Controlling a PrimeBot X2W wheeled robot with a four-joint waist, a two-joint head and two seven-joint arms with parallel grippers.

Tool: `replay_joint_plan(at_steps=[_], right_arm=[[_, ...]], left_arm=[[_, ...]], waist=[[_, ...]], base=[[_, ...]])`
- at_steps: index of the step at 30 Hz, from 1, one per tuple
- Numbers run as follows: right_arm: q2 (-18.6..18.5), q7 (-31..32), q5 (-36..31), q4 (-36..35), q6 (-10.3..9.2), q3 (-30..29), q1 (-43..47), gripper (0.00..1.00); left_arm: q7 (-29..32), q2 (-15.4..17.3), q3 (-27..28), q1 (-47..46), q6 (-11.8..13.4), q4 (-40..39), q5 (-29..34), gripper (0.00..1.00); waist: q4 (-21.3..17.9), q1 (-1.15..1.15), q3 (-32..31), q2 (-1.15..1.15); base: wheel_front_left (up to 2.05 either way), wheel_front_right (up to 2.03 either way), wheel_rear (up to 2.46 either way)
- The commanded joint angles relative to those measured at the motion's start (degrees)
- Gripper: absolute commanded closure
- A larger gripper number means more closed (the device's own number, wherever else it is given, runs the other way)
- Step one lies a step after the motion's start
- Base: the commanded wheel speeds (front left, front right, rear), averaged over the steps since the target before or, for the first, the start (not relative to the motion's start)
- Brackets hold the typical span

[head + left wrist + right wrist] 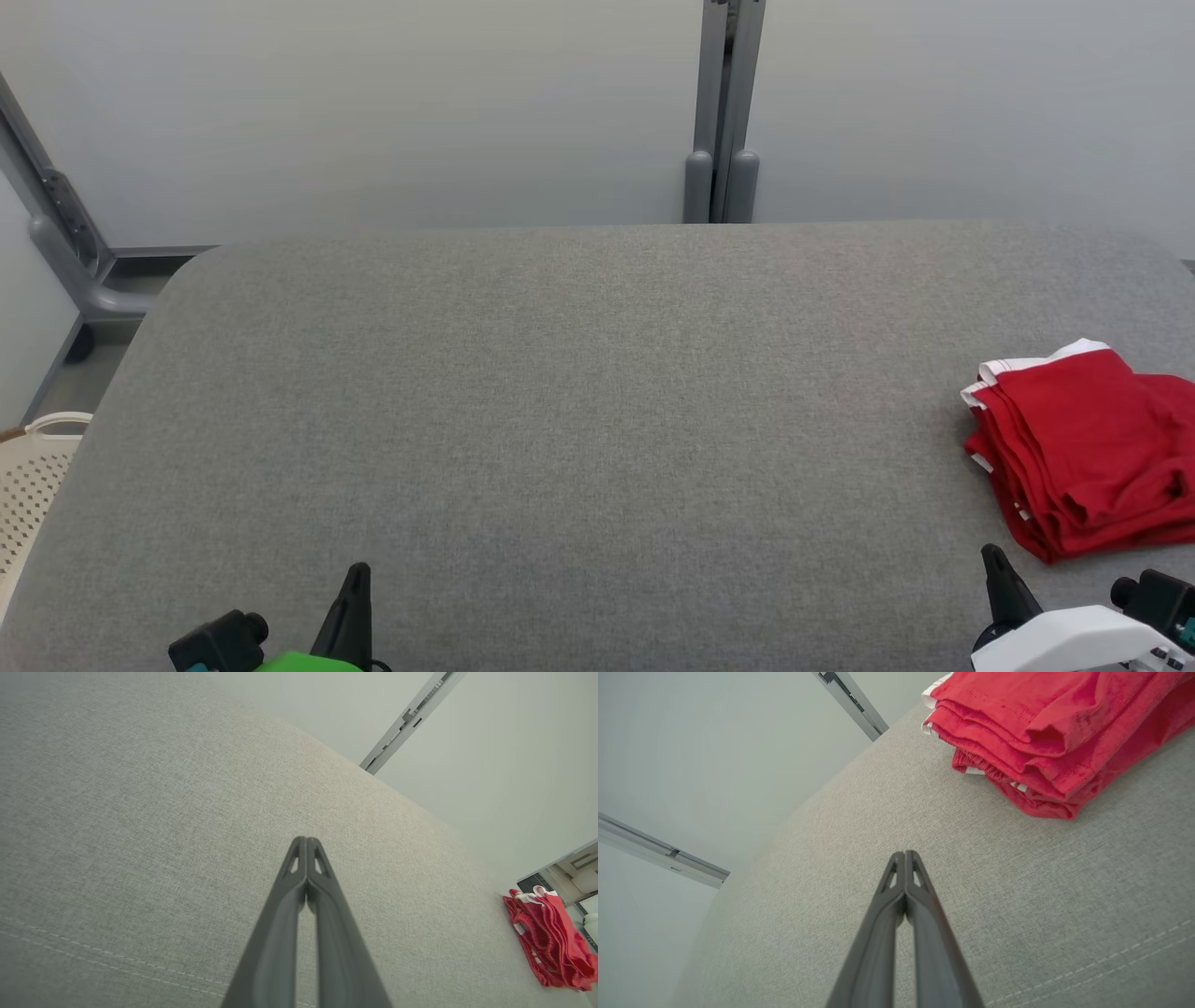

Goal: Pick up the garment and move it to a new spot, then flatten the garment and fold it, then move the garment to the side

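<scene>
1. Basket (33, 485): pale, perforated, standing beyond the table's left edge and lower than its top. I do not need it for this job.
2. Left gripper (358, 574): over the table's near edge, towards its left end. The fingers are pressed together along their length and carry nothing, with bare cloth under them.
3. Table (579, 392): grey, fabric-covered, with rounded corners. Its middle and left are bare, so I have no laid-out work there.
4. Post (724, 121): grey upright behind the table's far edge, right of centre, against a pale wall.
5. Right gripper (991, 558): over the table's near edge at its right end, near the garment's near corner but not touching it. The fingers are closed tip to tip and empty.
6. Garment (1083, 448): red with white trim, lying at the table's right end as a compact stack of several layers, its edges roughly lined up.
7. Progress, as I judge it: the flattening, folding and move to the side look done, since the garment sits folded off-centre and released. I see nothing left beyond perhaps tidying the stack.
</scene>
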Motion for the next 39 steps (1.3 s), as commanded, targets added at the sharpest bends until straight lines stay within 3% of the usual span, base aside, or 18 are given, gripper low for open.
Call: replay_joint_plan(at_steps=[1,39], right_arm=[[-0.3,0.7,2.6,-1.5,0.01,-0.9,-0.1,1.0],[-0.5,8.9,28.7,-7.0,0.01,-9.8,0.9,1.0]], left_arm=[[0.3,-0.3,0.8,-2.3,-0.7,-0.9,-1.9,1.0],[2.9,-5.9,3.9,-5.4,-6.1,-2.3,-21.4,1.0]], waist=[[-0.1,0.0,0.1,0.0],[-1.7,0.0,2.6,0.0]], base=[[0.0,0.0,0.0],[0.0,0.0,0.0]])
